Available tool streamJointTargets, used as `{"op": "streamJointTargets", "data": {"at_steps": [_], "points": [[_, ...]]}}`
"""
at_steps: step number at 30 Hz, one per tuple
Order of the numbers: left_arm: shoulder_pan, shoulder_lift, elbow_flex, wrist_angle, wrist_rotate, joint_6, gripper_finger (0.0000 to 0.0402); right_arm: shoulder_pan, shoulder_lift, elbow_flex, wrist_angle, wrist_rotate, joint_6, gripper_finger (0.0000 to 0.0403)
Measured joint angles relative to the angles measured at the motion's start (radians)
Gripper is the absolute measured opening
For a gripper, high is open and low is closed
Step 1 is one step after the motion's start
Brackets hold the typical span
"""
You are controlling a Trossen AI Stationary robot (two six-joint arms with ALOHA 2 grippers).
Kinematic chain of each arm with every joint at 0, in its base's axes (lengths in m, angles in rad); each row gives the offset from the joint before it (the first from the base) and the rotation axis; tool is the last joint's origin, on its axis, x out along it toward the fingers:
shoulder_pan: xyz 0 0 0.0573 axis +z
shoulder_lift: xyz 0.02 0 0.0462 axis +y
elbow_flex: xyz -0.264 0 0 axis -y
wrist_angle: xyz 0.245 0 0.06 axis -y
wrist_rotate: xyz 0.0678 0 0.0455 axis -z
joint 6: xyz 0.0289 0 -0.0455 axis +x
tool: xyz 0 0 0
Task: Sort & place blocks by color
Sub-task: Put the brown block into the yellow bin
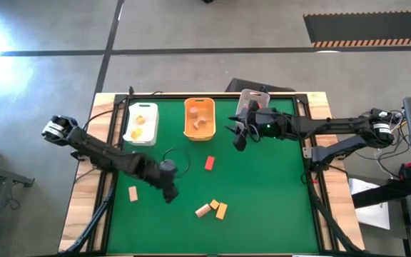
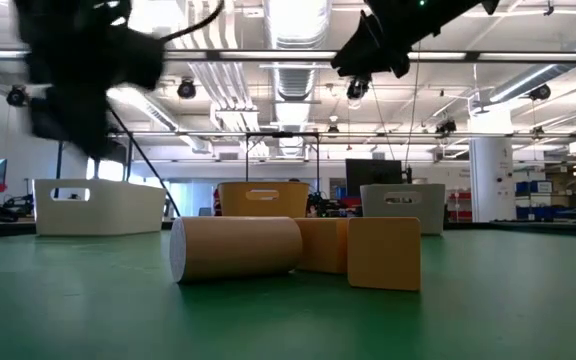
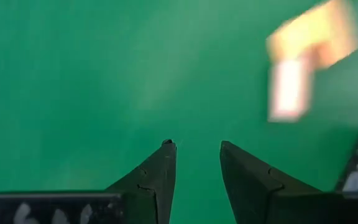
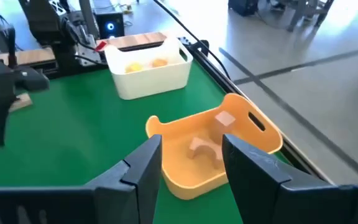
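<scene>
Loose wooden blocks lie flat on the green mat: a red one [image 1: 210,163], a tan one [image 1: 133,193], and a cluster of a tan cylinder [image 1: 203,210] and two yellow-orange blocks [image 1: 220,209]. In the low view the cylinder [image 2: 236,247] lies on its side against a yellow block [image 2: 383,252]. My left gripper [image 1: 168,194] hangs open and empty over bare mat between the tan block and the cluster; its wrist view [image 3: 197,144] shows blurred blocks [image 3: 309,56] ahead. My right gripper [image 1: 239,141] is open and empty, hovering near the orange bin [image 4: 210,149].
Three bins stand along the far edge: a white one [image 1: 141,123] holding yellow blocks, an orange one [image 1: 199,118] holding tan blocks, and a grey one [image 1: 252,103]. A dark cable loop [image 1: 175,158] hangs over the mat from the left arm. Open mat lies to the right.
</scene>
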Motion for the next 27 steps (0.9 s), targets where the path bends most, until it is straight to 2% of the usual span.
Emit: {"op": "streamJointTargets", "data": {"at_steps": [6,9,13,18,24,27], "points": [[-0.162,0.0,0.0,-0.386,0.164,-0.502,0.0109,0.0,-0.001,-0.013,-0.003,0.0,-0.017,0.015],[-0.215,0.0,0.0,-0.485,0.265,-0.644,0.0109,0.0,0.003,-0.021,-0.006,0.0,-0.018,0.0145],[-0.256,0.0,-0.004,-0.491,0.268,-0.678,0.0109,0.0,0.003,-0.025,-0.007,0.0,-0.028,0.0138],[-0.254,-0.002,-0.042,-0.49,0.158,-0.729,0.0109,0.0,0.003,-0.025,-0.006,0.0,-0.052,0.013],[-0.256,-0.002,-0.106,-0.482,0.17,-0.729,0.0112,0.0,0.003,-0.025,-0.007,-0.001,-0.068,0.0123],[-0.256,-0.002,-0.129,-0.482,0.189,-0.729,0.0131,0.0,0.003,-0.025,-0.009,-0.001,-0.078,0.0123]]}}
